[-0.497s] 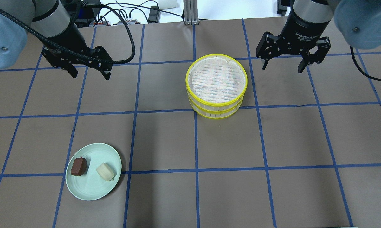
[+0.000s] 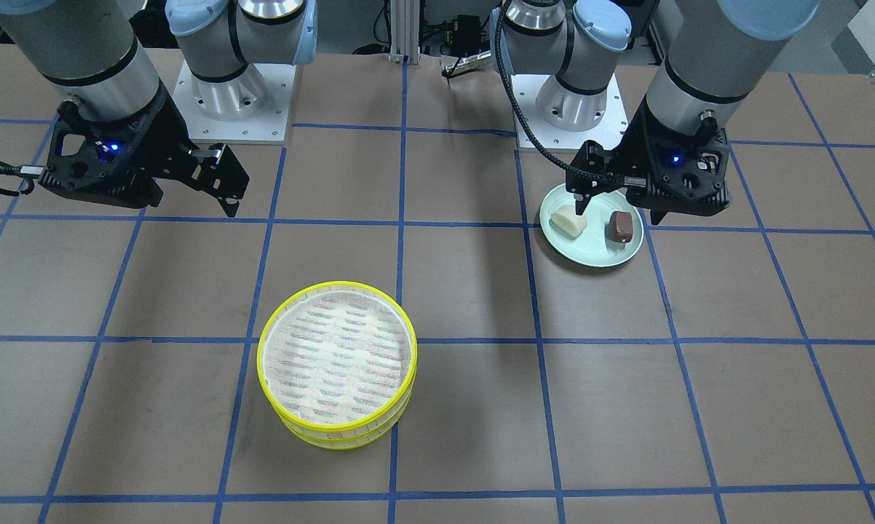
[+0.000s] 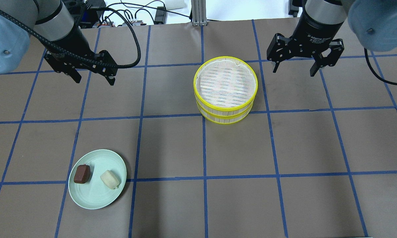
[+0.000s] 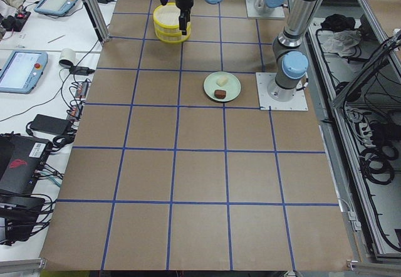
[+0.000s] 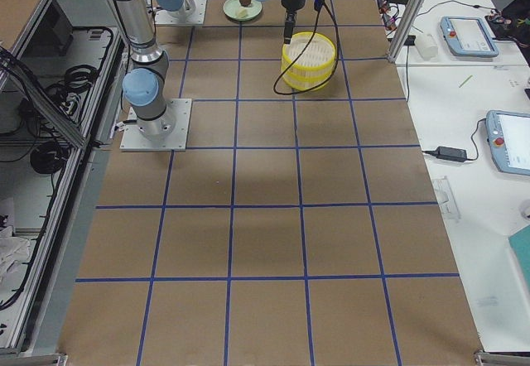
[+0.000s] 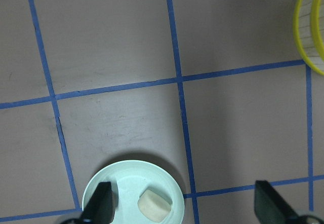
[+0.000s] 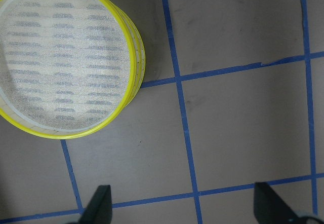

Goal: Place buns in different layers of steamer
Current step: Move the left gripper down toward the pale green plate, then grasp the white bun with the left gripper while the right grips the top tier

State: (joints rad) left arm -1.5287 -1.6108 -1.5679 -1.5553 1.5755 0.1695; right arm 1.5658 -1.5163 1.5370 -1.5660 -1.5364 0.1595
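Note:
The steamer stands at the table's far middle as two stacked layers with yellow rims: the top tray's white slatted base is bare, and the lower tray shows only as a rim beneath it. The dark brown bun and the cream bun lie side by side on a pale green plate at the near left. My left gripper is open and empty, high above the table, well beyond the plate. My right gripper is open and empty, just right of the steamer. The left wrist view shows the cream bun between the open fingers.
The brown table carries a blue tape grid. Cables and equipment lie past its far edge. The arm bases stand at the robot's side. The steamer's edge shows at the left wrist view's upper right.
My left gripper has barely moved. My right gripper has not moved. Buns, plate and steamer have not moved.

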